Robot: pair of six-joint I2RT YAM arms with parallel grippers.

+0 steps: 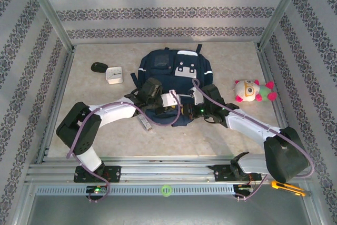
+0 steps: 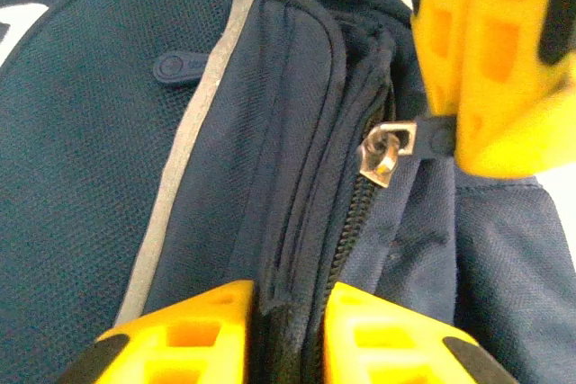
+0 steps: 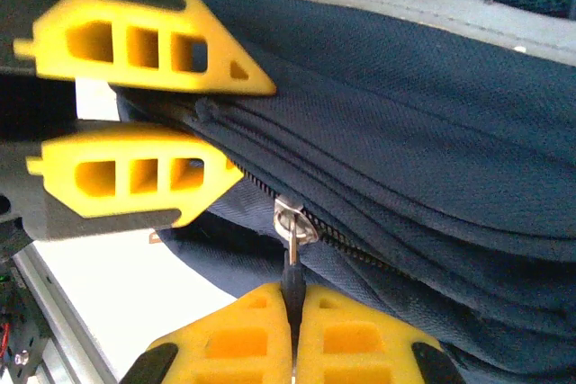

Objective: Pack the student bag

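1. The student bag [image 1: 168, 64] lies flat in the middle of the table, toward the far side. Its front pockets face up and its near edge faces my arm bases. A plush toy [image 1: 254, 90] sits well apart to its right.
2. Both arms reach to that near edge. The left gripper [image 2: 286, 317] is clamped on a fold of the bag's rim just beside the zipper track [image 2: 349, 222], with fabric filling the gap between its fingers.
3. The right gripper [image 3: 292, 308] has its fingers pressed together on the dark zipper pull [image 3: 290, 269]. The pull hangs from the metal slider [image 3: 292, 220] just above the fingertips.
4. The relation that matters is this: the track's long axis runs along the bag's near edge, roughly left to right. The slider sits between the two grippers, just beside the right one and near the left one.
5. My judgement is that the right arm should do the dragging, along the line of the track rather than across it, while the left pinch anchors the fabric.
6. I cannot tell from these views which stretch of the zipper is already open, so I cannot say which way along the track to pull.
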